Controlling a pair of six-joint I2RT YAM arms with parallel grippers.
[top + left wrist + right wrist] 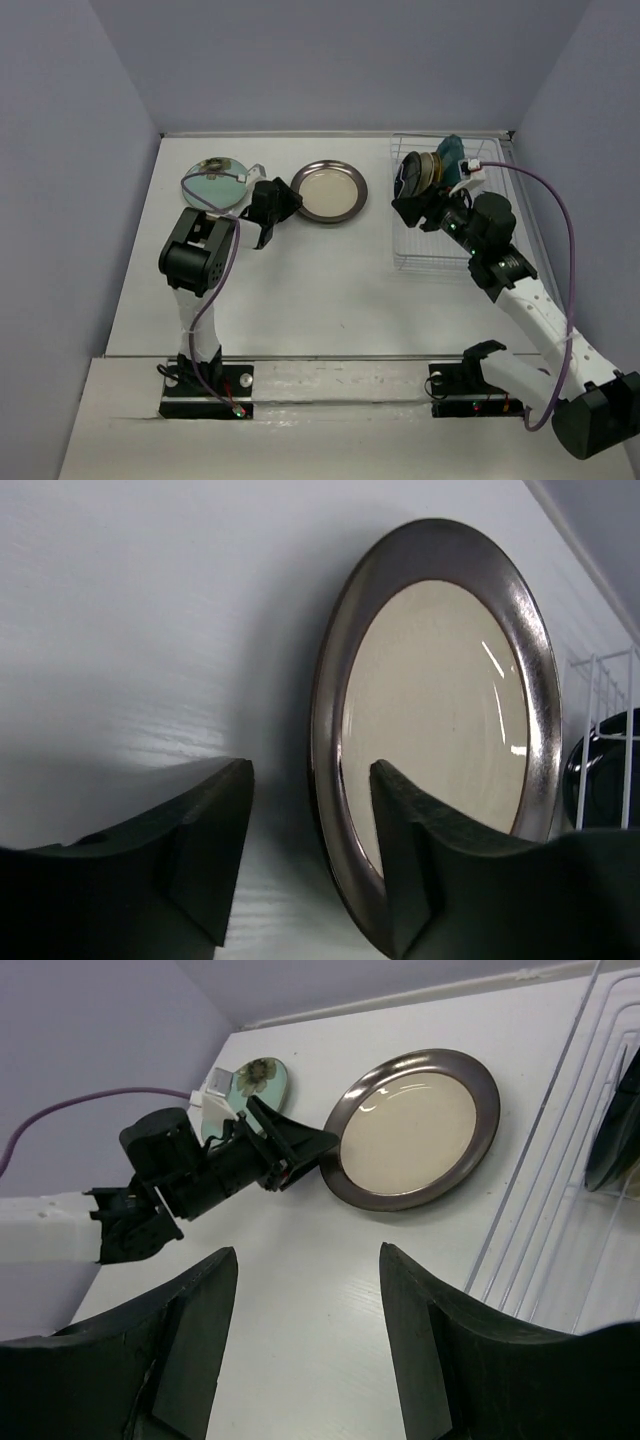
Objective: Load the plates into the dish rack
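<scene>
The silver metal plate lies flat on the table at the back middle. My left gripper is open at its left edge. In the left wrist view the jaws straddle the plate's rim, one finger over the plate's inside and one outside, not closed on it. The mint plate with a dark flower lies at the back left. The white wire dish rack stands at the right and holds several plates on edge. My right gripper is open and empty at the rack's left side, and its wrist view shows bare table under it.
The right wrist view shows the left arm, the silver plate, the mint plate and the rack's bars. A dark plate stands in the rack. Grey walls close in the table at the back and sides.
</scene>
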